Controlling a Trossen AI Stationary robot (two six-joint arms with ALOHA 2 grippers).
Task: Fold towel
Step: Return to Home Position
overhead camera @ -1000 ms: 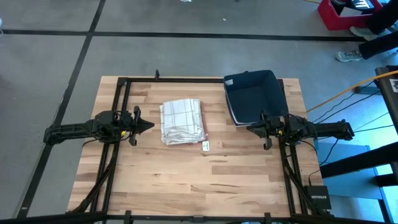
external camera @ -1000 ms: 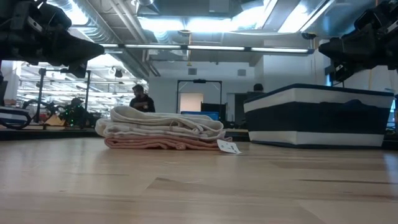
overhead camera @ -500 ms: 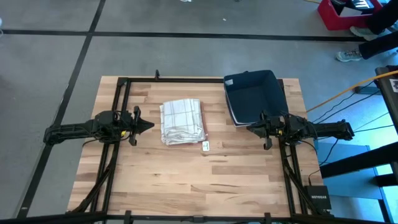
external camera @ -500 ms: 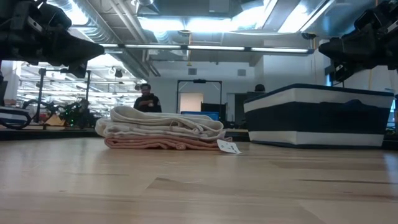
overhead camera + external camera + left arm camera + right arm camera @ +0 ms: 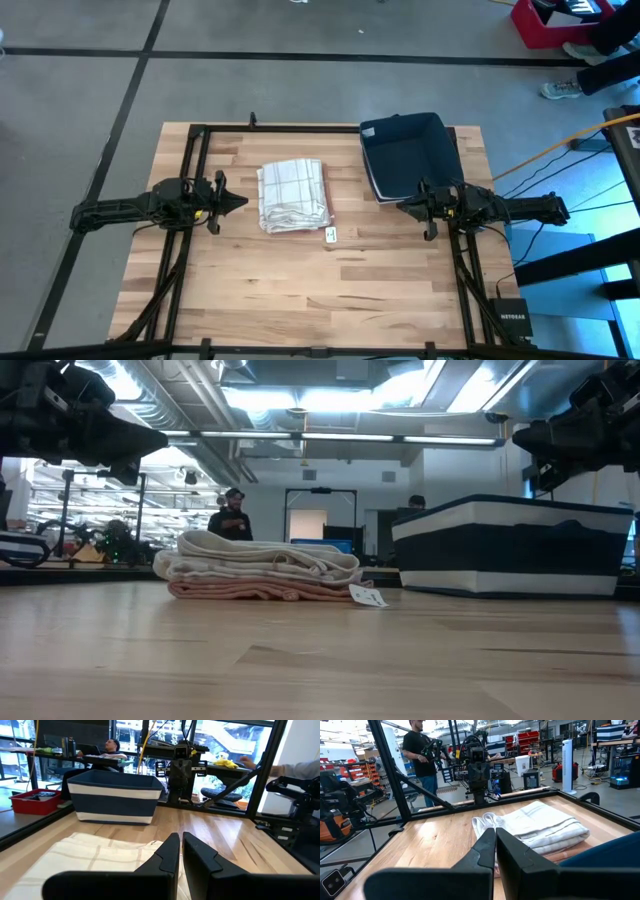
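A folded white towel with a thin checked pattern (image 5: 293, 194) lies flat on the wooden table near its middle; in the low view it is a stack of several layers (image 5: 262, 568) with a small tag (image 5: 368, 597) beside it on the table. My left gripper (image 5: 244, 201) hovers at the left, shut, pointing level toward the towel (image 5: 95, 855). My right gripper (image 5: 400, 206) hovers at the right, shut, pointing level toward the towel (image 5: 545, 827). Neither touches anything.
A dark blue bin with a white stripe (image 5: 410, 152) stands at the far right of the table, close behind my right gripper. Black frame bars (image 5: 300, 129) run along the table's far edge and both sides. A person (image 5: 231, 518) stands in the room beyond.
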